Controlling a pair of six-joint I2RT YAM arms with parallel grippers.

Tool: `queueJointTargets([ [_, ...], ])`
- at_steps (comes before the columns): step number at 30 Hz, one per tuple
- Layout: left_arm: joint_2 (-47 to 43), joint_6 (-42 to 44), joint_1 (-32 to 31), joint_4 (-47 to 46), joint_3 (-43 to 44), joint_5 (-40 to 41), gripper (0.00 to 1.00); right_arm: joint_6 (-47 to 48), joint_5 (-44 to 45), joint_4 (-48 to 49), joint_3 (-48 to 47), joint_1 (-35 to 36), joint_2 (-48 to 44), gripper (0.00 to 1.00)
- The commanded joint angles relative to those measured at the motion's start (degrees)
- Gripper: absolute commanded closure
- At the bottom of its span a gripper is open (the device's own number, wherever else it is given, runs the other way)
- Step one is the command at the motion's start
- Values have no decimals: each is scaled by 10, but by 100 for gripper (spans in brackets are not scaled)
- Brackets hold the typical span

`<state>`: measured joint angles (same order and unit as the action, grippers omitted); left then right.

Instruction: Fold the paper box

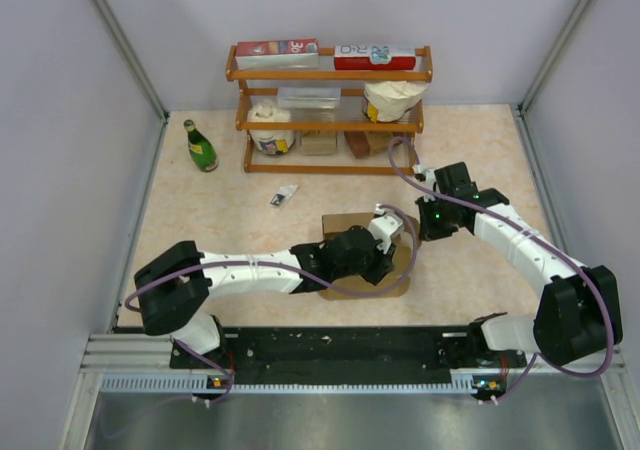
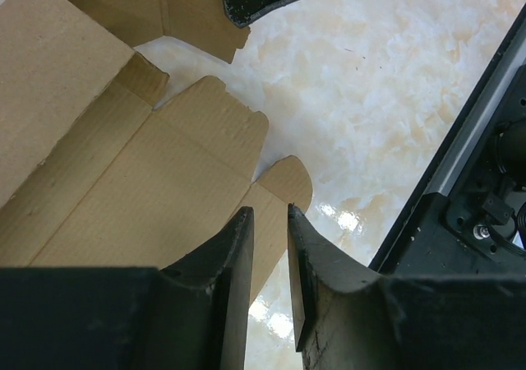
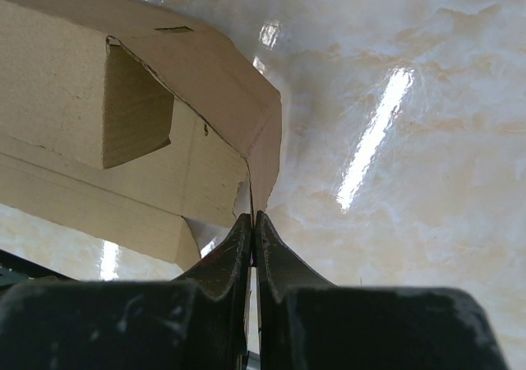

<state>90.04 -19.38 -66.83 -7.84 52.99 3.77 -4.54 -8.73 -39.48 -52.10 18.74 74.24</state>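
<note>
The paper box (image 1: 345, 223) is a brown cardboard sheet, partly folded, lying mid-table between the two arms. In the left wrist view its flat panels and rounded tabs (image 2: 140, 164) spread out to the left. My left gripper (image 2: 269, 210) hangs over a rounded tab at the sheet's edge, jaws a narrow gap apart with nothing pinched; in the top view this gripper (image 1: 385, 232) is over the box. My right gripper (image 3: 253, 215) is shut on the thin edge of a raised flap of the box (image 3: 74, 82), and from above it (image 1: 420, 220) sits at the box's right side.
A wooden shelf (image 1: 330, 110) at the back holds red-and-white cartons, white tubs and small brown blocks. A green bottle (image 1: 200, 145) stands left of it, and a small packet (image 1: 284, 197) lies in front. Walls close in both sides; a black rail (image 1: 330, 350) runs along the near edge.
</note>
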Motion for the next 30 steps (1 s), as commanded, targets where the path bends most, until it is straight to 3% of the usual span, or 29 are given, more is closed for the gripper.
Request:
queueJointTargets([
  [1,5,3,-1,-45,19,10,72,0,-9,7,-7,6,-13,100],
  [30,-17,43,-1,-102,-23,22,73,0,-12,6,-6,6,-13,100],
])
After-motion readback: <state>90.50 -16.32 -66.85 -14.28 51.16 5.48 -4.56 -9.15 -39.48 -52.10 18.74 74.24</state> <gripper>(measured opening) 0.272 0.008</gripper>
